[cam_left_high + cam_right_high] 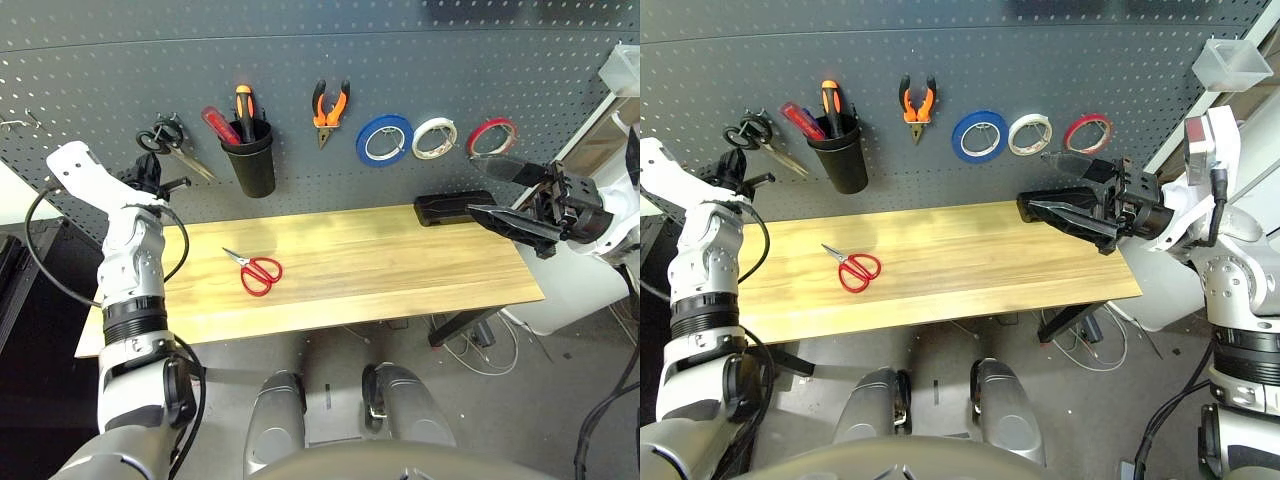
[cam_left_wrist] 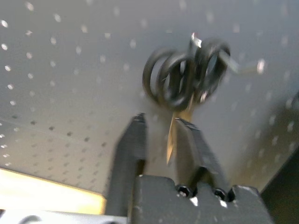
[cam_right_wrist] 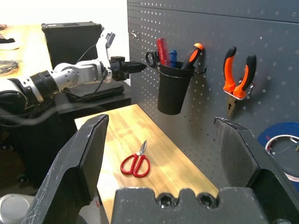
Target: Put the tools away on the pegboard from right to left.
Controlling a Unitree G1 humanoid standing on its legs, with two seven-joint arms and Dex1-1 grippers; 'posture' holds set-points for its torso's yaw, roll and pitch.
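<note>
Flat on the table (image 1: 400, 270), red-handled scissors (image 1: 255, 270) lie diagonally — blades toward the pegboard's (image 1: 400, 60) left; right pincer (image 1: 505, 195) wide open, empty.

Around the red scissors (image 1: 257, 271) the wooden table (image 1: 400, 270) lies bare, open from every side. Behind them, a black cup (image 1: 252, 158) juts from the pegboard (image 1: 420, 70); black scissors (image 1: 170, 140) hang beside it.

Red-handled scissors (image 1: 256, 270) lie flat on table; other tools hang on pegboard (image 1: 330, 50).
</note>
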